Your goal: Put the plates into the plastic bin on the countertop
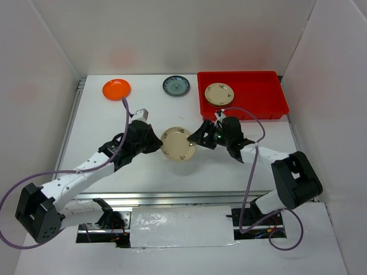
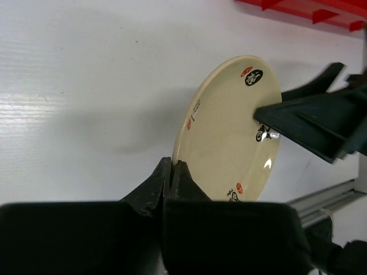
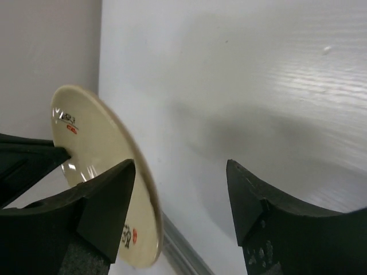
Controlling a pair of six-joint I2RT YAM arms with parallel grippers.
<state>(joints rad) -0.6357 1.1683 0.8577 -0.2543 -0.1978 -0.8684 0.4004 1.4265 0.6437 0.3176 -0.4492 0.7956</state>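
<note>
you are risking a drop by releasing early
left gripper (image 1: 155, 139) is pinching the cream plate (image 1: 178, 144); right gripper (image 1: 202, 137) is gaping around it

Left hand (image 1: 158, 141) pinched tight, right hand (image 1: 203, 136) agape just opposite it.

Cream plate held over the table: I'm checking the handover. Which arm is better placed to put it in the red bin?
Probably right. The right gripper, open, straddles the rim of the cream plate and sits nearer the red bin; the left gripper, shut on the opposite edge, is farther away.
</note>
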